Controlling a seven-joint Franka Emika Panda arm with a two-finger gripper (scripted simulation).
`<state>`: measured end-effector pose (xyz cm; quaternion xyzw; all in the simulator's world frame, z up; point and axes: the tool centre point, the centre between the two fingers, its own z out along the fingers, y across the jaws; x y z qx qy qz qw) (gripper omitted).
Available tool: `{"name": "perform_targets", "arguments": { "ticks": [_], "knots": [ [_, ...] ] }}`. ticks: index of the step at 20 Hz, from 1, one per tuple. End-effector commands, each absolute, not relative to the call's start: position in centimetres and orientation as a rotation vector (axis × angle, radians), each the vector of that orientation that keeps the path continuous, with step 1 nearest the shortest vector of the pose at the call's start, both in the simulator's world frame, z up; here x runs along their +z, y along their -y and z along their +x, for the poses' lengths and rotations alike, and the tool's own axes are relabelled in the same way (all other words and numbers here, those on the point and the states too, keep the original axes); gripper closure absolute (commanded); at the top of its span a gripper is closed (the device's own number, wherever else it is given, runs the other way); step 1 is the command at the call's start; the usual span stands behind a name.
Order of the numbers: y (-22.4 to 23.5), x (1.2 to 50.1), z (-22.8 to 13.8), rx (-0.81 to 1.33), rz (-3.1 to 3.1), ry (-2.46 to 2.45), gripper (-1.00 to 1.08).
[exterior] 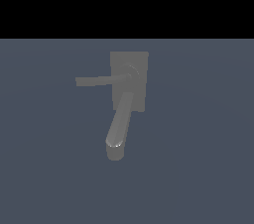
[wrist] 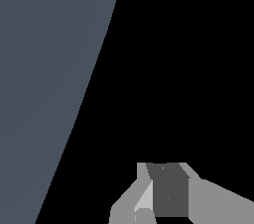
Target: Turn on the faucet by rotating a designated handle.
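The matte grey faucet (exterior: pixel 138 64) shows in the exterior view, with its flat rectangular base plate standing upright. The thick rounded spout (exterior: pixel 119 126) runs from the plate toward the camera and ends in a glossy tip. The handle (exterior: pixel 96 81) is a thin flat bar that points to the exterior view's left from a small round pivot (exterior: pixel 131 73). My gripper does not show in the exterior view. In the wrist view only its light grey fingers (wrist: pixel 213 203) and a dark grey face between them (wrist: pixel 171 193) show. The faucet is out of the wrist view.
A plain blue-grey floor (exterior: pixel 198 143) surrounds the faucet, with black background beyond its far edge. The wrist view shows a strip of the same floor (wrist: pixel 49 69) beside black background.
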<state>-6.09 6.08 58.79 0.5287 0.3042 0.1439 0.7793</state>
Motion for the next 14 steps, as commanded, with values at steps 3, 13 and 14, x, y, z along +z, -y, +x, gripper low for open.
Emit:
{"name": "perform_targets", "arguments": {
  "ticks": [3, 13, 14],
  "knots": [
    [-10.6, 61.4, -7.0, 0.412, 1.017, -0.649, 1.08],
    [-21.0, 61.5, -8.1, 0.531, 0.716, -0.709, 1.08],
    [-21.9, 61.0, -8.1, 0.536, 0.687, -0.721, 1.08]
  ]
}}
